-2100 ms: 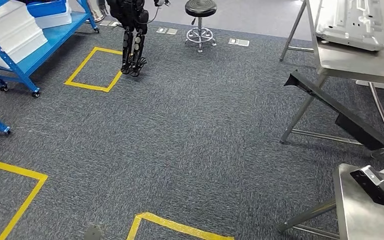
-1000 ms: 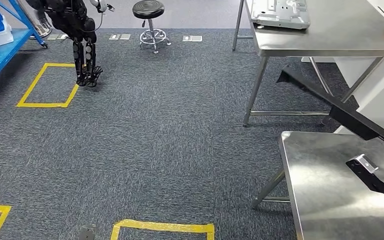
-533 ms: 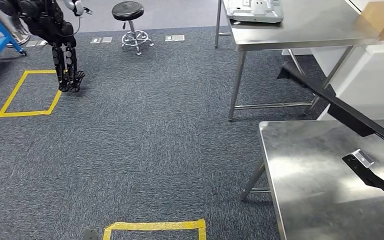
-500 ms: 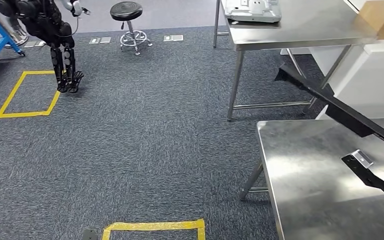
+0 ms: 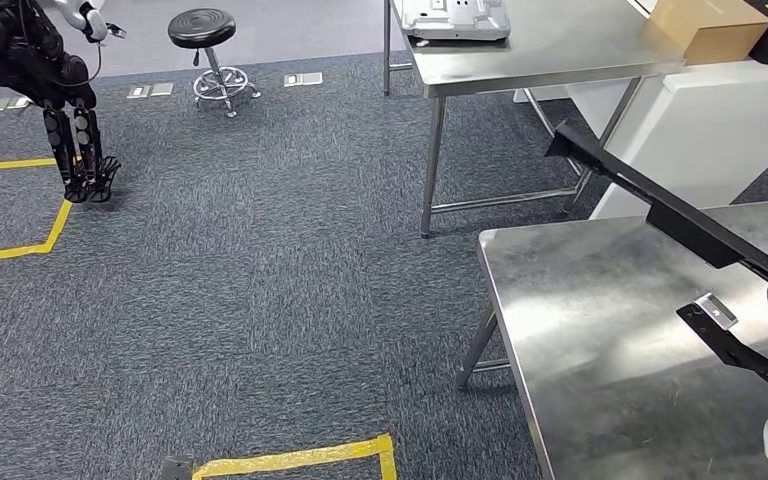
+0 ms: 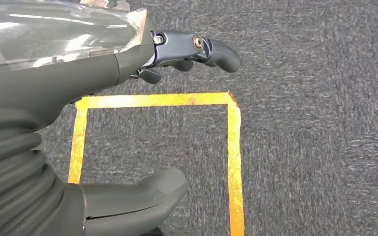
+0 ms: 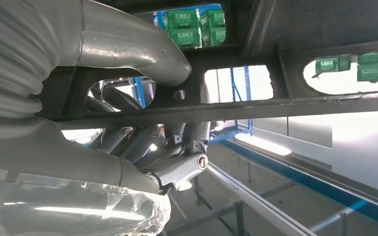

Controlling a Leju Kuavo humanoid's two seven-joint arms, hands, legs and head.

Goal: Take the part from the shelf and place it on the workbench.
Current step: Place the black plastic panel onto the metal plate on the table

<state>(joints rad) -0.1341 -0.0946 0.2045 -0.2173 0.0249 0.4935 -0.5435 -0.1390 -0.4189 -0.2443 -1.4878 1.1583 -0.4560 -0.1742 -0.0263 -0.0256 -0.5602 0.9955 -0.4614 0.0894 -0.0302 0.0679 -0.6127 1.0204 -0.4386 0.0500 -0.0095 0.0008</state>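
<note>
Head view: steel workbench (image 5: pixel 600 330) on grey carpet (image 5: pixel 260 270) — right robot hand (image 7: pixel 142 142) grips the black part (image 5: pixel 660 215), left robot hand (image 6: pixel 128 123) spread.

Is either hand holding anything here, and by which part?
The right hand grips the long black metal part by a bar of its frame. The left hand holds nothing.

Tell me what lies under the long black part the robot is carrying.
Beneath the black part is the steel workbench; carpet lies beneath its far end. The bench's right side is out of frame.

A robotics workshop: steel workbenches (image 5: pixel 600 330) on grey carpet, yellow floor tape (image 5: pixel 300 458) beside them, another humanoid robot (image 5: pixel 45 85) standing well beyond.
</note>
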